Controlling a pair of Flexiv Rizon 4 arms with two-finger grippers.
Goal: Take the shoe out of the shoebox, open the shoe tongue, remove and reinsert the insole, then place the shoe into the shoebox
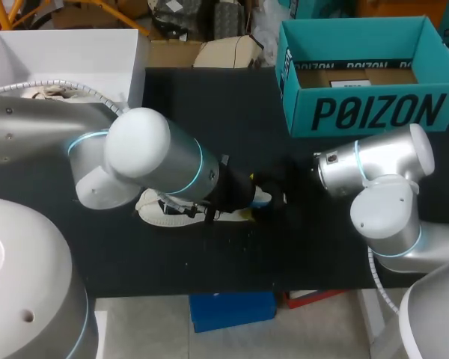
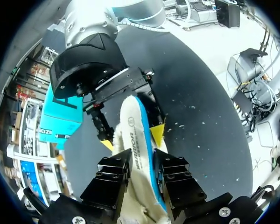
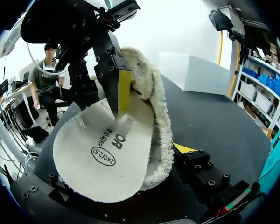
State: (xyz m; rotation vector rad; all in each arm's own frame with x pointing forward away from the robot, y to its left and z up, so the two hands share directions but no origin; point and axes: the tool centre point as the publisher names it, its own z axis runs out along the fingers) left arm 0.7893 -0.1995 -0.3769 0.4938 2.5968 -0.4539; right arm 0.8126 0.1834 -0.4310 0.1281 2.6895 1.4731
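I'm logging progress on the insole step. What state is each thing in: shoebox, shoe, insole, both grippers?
shoebox: open, the other shoe inside.
shoe: out of the box, lying on the table.
insole: partly out of the shoe, between the left gripper's fingers.
left gripper: shut on the insole.
right gripper: at the shoe, grip unclear.

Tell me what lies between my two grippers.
A cream printed insole with a blue edge lies between them: the left gripper has its fingers around the middle, the toe end is in the shoe, and the right gripper is at the shoe, its grip unclear. This is clearest in the left wrist view.
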